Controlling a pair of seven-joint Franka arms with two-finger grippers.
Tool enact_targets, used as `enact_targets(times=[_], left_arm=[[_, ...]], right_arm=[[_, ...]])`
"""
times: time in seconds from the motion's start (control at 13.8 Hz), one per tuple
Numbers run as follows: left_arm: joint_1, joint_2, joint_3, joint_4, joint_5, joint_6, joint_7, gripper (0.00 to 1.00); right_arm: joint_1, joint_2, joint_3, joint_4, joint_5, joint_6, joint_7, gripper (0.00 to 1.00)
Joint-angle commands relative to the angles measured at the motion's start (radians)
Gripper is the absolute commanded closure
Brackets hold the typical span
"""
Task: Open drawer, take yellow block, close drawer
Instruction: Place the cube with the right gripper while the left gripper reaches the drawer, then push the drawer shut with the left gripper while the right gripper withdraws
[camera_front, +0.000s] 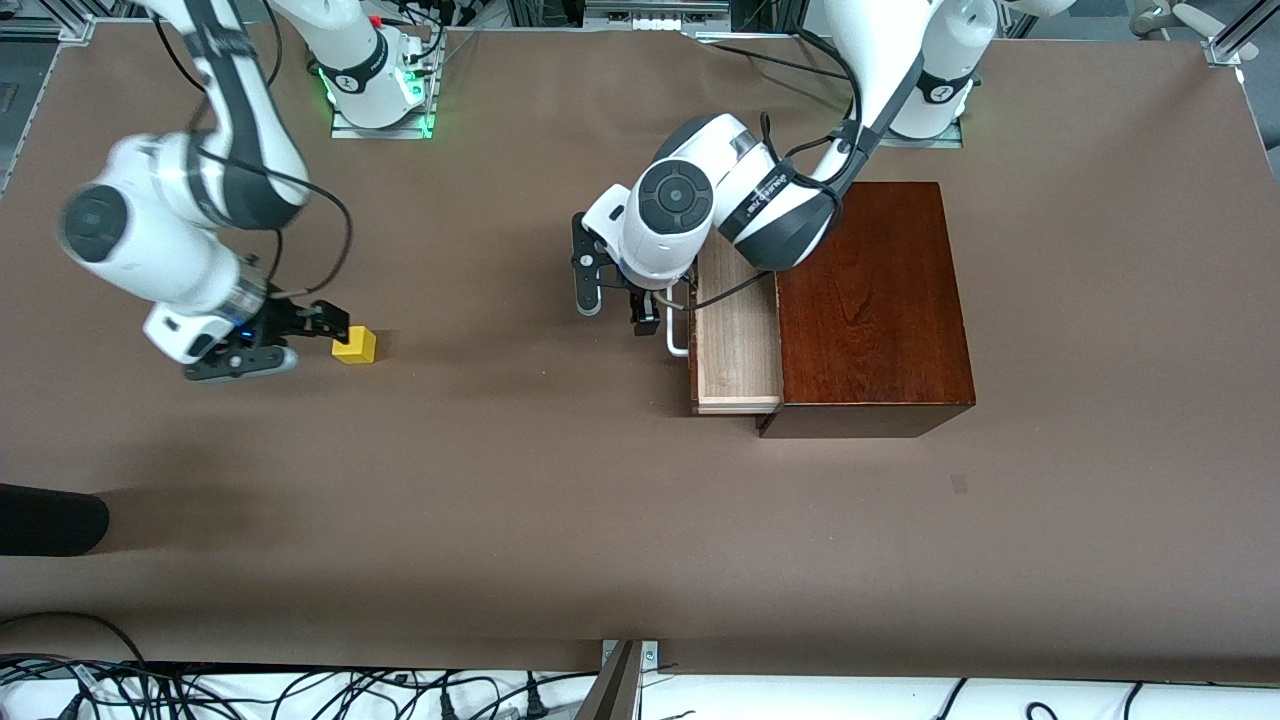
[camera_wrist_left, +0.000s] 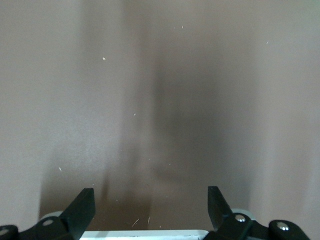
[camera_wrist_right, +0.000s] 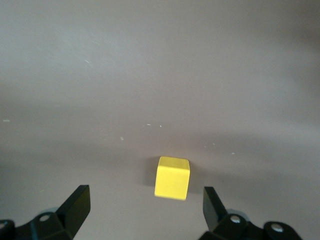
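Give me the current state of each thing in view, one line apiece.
drawer: pulled open, nothing visible inside.
yellow block: on the table toward the right arm's end, free of any grip.
right gripper: open, by the yellow block.
left gripper: open, by the drawer's white handle.
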Motion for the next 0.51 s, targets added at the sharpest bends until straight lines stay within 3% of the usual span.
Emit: enact_targets(times=[0.0,0.22,0.43], left_arm=[[-0.037,0.042,0.003,0.032,0.073,0.008,0.018,0.00],[-0.066,0.042,0.003,0.032,0.237,0.008,0.018,0.00],[-0.086,0.042,0.003,0.011,0.418,-0.001,0.069,0.00]], right_arm=[[-0.016,-0.037,-0.007,0.078,-0.019,-0.142,-0.026,0.00],[-0.027,-0.063,-0.007,0.248,-0.069,-0.394,-0.040,0.00],[-0.027,-0.066,-0.007,0.391,-0.100,-0.547,-0.074,0.00]])
